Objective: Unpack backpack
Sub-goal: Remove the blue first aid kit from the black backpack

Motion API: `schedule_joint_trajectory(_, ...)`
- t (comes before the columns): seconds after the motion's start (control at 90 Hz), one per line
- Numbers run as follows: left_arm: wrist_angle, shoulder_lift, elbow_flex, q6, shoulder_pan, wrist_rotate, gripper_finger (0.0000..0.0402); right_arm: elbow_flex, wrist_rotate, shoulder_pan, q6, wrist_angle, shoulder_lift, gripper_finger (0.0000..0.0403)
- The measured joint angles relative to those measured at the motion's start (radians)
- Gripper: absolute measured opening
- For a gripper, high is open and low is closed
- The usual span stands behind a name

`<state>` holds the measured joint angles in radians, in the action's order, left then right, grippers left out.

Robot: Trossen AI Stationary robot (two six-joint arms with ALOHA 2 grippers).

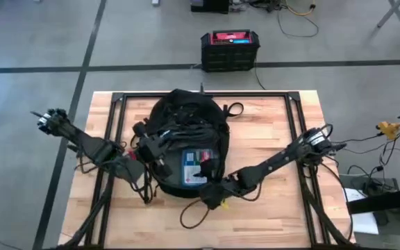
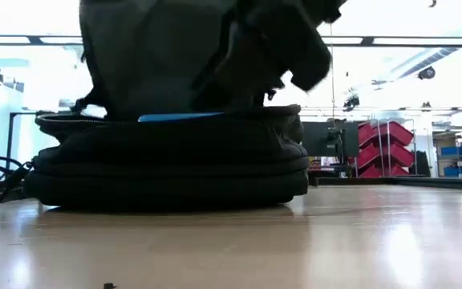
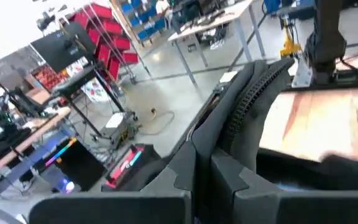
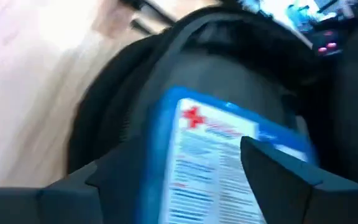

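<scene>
Backpack (image 1: pixel 186 139) fabric looks soft and floppy, so it will likely sag and shift rather than hold its shape when pulled; the firmer zip edge or the flap rim seems the better place to grip. It lies flat in the middle of the table (image 1: pixel 269 201), opening upward, with a blue-and-white packet (image 1: pixel 194 169) bearing a red cross showing in its mouth. The packet looks light, flat and fairly stiff, perhaps slick, so an edge grip should suit it.

The left pincer (image 1: pixel 153 149) is at the bag's left side; in its wrist view the fingers (image 3: pixel 185 168) seem closed on a fold of black fabric, holding the flap up. The right pincer (image 4: pixel 179 168) hovers just over the packet with its fingers (image 4: pixel 272 168) spread, gripping nothing.

Loose straps (image 1: pixel 200 212) trail across the table near the right arm and could snag. A black box with a red top (image 1: pixel 229 50) sits on the floor beyond the table, well clear.
</scene>
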<state>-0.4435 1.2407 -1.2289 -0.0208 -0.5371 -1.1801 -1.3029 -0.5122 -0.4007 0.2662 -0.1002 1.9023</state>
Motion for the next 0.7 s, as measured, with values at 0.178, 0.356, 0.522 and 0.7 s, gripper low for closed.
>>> schedule_joint_trajectory(0.178, 0.008, 0.001, -0.067, 0.029, 0.022, 0.037, 0.0002, -0.002, -0.031, 0.004, 0.005, 0.003, 0.054, 0.0301)
schedule_joint_trajectory(0.356, 0.015, 0.028, -0.099, 0.029, 0.025, 0.122, 0.0001, -0.003, -0.302, 0.021, 0.019, -0.079, 0.067, 0.0319)
schedule_joint_trajectory(0.522, 0.019, 0.063, -0.114, 0.035, 0.027, 0.149, 0.0001, -0.003, -0.270, 0.047, 0.030, -0.125, 0.074, 0.0319)
schedule_joint_trajectory(0.7, 0.012, 0.093, -0.141, 0.040, 0.027, 0.150, 0.0002, -0.002, -0.306, 0.091, 0.021, -0.216, 0.068, 0.0306)
